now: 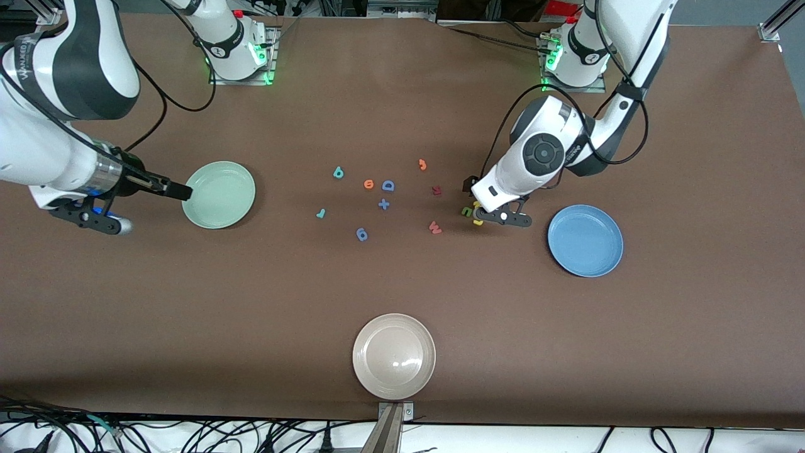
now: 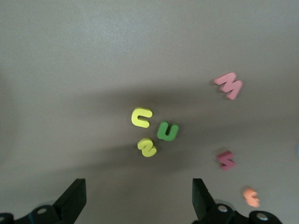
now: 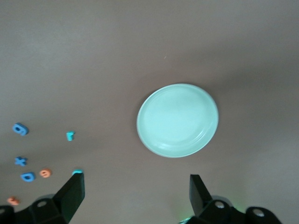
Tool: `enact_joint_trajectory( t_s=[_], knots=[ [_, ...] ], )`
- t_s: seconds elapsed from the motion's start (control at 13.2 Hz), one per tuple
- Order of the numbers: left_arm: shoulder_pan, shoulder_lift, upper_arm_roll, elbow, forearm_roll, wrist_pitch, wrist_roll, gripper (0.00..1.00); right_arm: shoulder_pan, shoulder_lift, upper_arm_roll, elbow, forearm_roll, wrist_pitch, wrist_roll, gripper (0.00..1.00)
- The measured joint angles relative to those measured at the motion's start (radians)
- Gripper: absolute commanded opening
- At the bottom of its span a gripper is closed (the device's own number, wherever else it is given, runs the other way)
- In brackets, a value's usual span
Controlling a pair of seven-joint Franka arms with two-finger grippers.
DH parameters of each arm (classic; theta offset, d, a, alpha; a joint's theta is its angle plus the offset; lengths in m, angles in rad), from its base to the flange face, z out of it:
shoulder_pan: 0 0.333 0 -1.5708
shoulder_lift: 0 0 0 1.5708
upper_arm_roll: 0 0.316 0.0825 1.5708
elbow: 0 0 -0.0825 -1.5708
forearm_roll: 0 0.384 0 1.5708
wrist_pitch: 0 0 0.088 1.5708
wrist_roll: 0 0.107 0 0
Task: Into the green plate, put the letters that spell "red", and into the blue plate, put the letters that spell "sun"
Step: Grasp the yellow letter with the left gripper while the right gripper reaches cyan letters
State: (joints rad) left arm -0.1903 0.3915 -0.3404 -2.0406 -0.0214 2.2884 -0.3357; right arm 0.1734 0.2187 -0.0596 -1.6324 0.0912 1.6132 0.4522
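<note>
Step one is pending: lower your wide-open left gripper (image 2: 135,198) onto the yellow "u" (image 2: 141,117), while the right gripper (image 3: 133,196), jaws also spread, waits above the green plate (image 3: 177,120).

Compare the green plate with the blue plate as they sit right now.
The green plate is pale mint and lies toward the right arm's end of the table; the blue plate is mid-blue and lies toward the left arm's end. The green plate sits farther from the front camera than the blue plate. Both are round, plain, similar in size, and hold no letters yet.
</note>
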Motion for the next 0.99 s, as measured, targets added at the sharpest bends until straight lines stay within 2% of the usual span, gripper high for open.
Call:
enact_joint_trajectory(
  t_s=[0.15, 0.38, 0.68, 0.83, 0.99],
  knots=[
    [-0.004, 0.017, 0.000, -0.026, 0.054, 0.039, -0.001, 1.00, 0.015, 0.015, 0.045, -0.008, 0.010, 0.006, 0.121, 0.99],
    [-0.022, 0.071, 0.000, -0.044, 0.060, 0.140, -0.011, 1.00, 0.045, 0.066, 0.111, -0.014, 0.011, 0.042, 0.269, 0.99],
    [-0.032, 0.120, 0.000, -0.052, 0.066, 0.207, -0.012, 0.98, 0.085, 0.140, 0.186, -0.046, 0.036, 0.126, 0.455, 0.99],
    [-0.035, 0.137, 0.000, -0.059, 0.093, 0.241, -0.015, 0.91, 0.115, 0.160, 0.208, -0.105, 0.041, 0.226, 0.503, 0.99],
    [-0.035, 0.151, 0.000, -0.059, 0.099, 0.258, -0.015, 0.71, 0.152, 0.185, 0.212, -0.146, 0.042, 0.285, 0.536, 0.99]
  ],
)
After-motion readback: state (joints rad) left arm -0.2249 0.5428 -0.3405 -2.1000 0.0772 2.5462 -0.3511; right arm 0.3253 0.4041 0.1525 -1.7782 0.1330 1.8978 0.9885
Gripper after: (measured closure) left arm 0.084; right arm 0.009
